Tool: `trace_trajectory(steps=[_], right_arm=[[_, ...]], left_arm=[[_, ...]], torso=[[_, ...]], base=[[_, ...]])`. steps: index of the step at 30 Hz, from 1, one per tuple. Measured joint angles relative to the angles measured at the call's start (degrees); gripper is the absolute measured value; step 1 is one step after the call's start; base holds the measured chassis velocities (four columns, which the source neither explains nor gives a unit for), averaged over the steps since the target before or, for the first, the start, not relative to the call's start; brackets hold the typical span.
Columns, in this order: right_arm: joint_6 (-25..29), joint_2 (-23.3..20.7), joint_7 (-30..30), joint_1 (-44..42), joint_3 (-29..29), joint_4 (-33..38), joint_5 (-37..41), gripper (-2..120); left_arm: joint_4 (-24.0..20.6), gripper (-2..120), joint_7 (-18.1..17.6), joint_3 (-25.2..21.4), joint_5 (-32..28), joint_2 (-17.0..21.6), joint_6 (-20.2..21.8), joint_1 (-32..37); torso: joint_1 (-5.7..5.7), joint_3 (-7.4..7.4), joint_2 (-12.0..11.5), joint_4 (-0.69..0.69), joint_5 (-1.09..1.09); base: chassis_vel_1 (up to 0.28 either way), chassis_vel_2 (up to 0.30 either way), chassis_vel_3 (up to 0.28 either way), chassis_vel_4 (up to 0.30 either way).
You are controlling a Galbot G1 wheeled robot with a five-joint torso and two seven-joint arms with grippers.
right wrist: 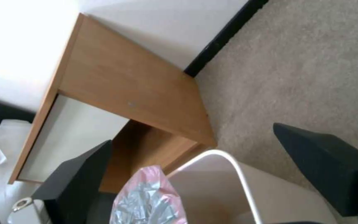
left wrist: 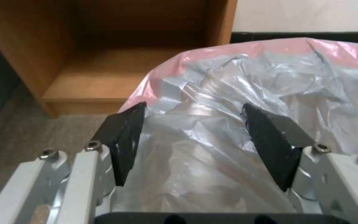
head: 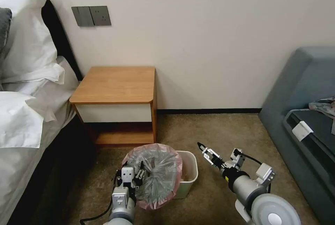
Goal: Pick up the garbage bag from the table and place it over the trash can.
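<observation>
the garbage bag (head: 157, 174) sits bunched over the left part of the trash can (head: 190, 172), pink rim up and spread round, grey plastic crumpled inside; the right part of the can's opening is uncovered. the can stands on the carpet (head: 223, 130) just in front of the table (head: 115, 85). left gripper (head: 136, 176) is at the bag's near-left edge; in the left wrist view its jaws stand wide with bag plastic bulging between the fingers (left wrist: 123, 140), not pinched. right gripper (head: 206, 151) hovers just right of the can, apart from it; in the right wrist view its jaws are wide and hold nothing.
</observation>
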Motion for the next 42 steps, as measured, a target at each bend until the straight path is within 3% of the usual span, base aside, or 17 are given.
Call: trace_trajectory(steps=[9,26,27,28,34,38,41,42], right_arm=[[0.12,0.27,-0.28,-0.14,0.24,-0.73,-0.29,100],[0.4,0.21,-1.61,0.09,0.07,-2.51,-0.96,100],[0.45,0.09,-1.8,0.02,0.17,-2.54,-0.99,100],[0.46,0.01,-1.95,-0.02,0.25,-2.54,-0.98,100],[0.49,-0.23,-2.57,0.43,0.34,-2.24,-0.91,100],[0.46,-0.37,-3.59,0.97,0.11,-1.79,-1.09,100],[-0.08,-1.09,-7.0,2.39,-1.51,-0.92,-3.13,100],[-0.08,-1.09,-7.0,2.39,-1.51,-0.92,-3.13,100]], left_arm=[[0.85,55,-1.03,0.75,-1.23,0.0,2.28,-1.71],[1.64,45,-3.96,0.62,-7.91,-0.34,10.38,-4.97],[2.13,34,-3.96,0.77,-8.32,-0.7,10.63,-5.37],[2.51,25,-4.02,0.87,-8.54,-0.93,10.62,-5.54],[3.12,8,-4.09,0.94,-9.36,-1.17,8.62,-5.62],[3.36,8,-4.09,0.81,-9.47,-1.13,6.67,-5.39],[3.96,6,-3.94,0.45,-9.33,-0.97,0.43,-5.02],[3.96,6,-3.94,0.45,-9.33,-0.97,0.43,-5.02]], torso=[[0.0,0.0,0.0,0.0,0.0],[0.0,0.0,0.0,0.0,0.0],[0.0,0.0,0.0,0.0,0.01],[0.0,0.0,0.0,0.0,0.01],[0.0,0.0,0.0,0.0,0.0],[0.0,0.0,0.0,0.0,-0.02],[0.0,0.0,0.0,-0.01,-0.01],[0.0,0.0,0.0,-0.01,-0.01]], base=[[0.0,0.0,0.0,0.0],[0.0,0.0,0.0,0.0],[0.0,0.0,0.0,0.0],[0.0,0.0,0.0,0.0],[0.0,0.0,0.0,0.0],[0.0,0.0,0.0,0.0],[0.0,0.0,0.0,0.0],[0.0,0.0,0.0,0.0]])
